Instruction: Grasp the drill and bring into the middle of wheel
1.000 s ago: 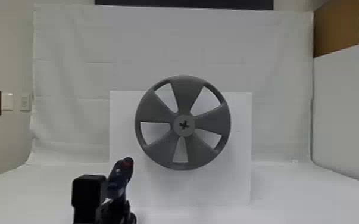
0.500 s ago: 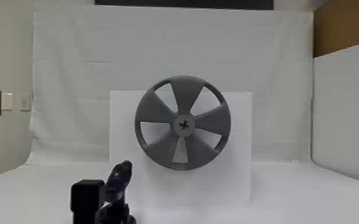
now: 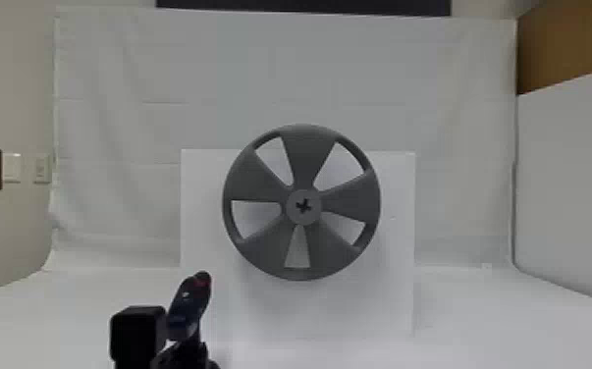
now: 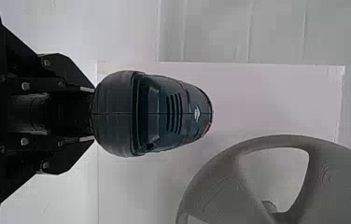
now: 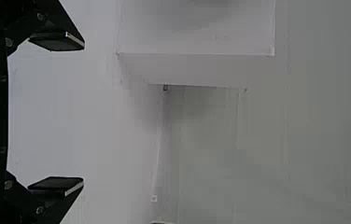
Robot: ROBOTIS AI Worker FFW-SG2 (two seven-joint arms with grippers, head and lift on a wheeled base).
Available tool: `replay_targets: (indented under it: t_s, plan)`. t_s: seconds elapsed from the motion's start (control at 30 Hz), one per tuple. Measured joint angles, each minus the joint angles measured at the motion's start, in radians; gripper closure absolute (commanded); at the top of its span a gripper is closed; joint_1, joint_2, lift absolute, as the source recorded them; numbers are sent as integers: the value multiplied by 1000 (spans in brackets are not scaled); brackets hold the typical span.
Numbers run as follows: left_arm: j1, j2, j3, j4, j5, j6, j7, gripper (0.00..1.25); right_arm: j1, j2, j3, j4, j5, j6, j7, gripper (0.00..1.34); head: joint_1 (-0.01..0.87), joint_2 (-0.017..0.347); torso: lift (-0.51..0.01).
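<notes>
In the head view my left gripper [image 3: 181,355] is at the bottom edge, left of centre, with the dark blue drill [image 3: 189,306] rising from it. The drill is lower than the grey wheel [image 3: 304,250] and to its left, apart from it. The left wrist view has that gripper [image 4: 90,113] shut on the drill [image 4: 164,114], whose rounded body hides the handle; part of the wheel [image 4: 220,191] lies beyond. The right wrist view has my right gripper [image 5: 83,113] open, with nothing between its fingers.
A white panel [image 3: 392,275] stands upright behind the wheel on the white table [image 3: 505,329]. White cloth [image 3: 118,196] hangs farther back. At the right is a pale side wall [image 3: 569,186] with a brown box [image 3: 554,49] above it.
The left gripper and drill have shifted slightly down and to the left in the head view. The drill remains held, and the wheel has kept its place.
</notes>
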Motion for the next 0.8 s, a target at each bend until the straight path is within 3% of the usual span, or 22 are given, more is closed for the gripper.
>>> replay_targets:
  t_s: [0.33, 0.47, 0.8]
  plan:
    - [13, 0, 4, 9, 31, -21, 38, 380, 1, -1, 1, 0, 0, 0, 0, 259, 0, 0, -406]
    - [13, 0, 5, 13, 34, -21, 38, -2, 1, -1, 3, 0, 0, 0, 0, 259, 0, 0, -406]
    - [9, 0, 7, 24, 39, -21, 37, -2, 0, -1, 3, 2, 0, 0, 0, 260, 0, 0, -406]
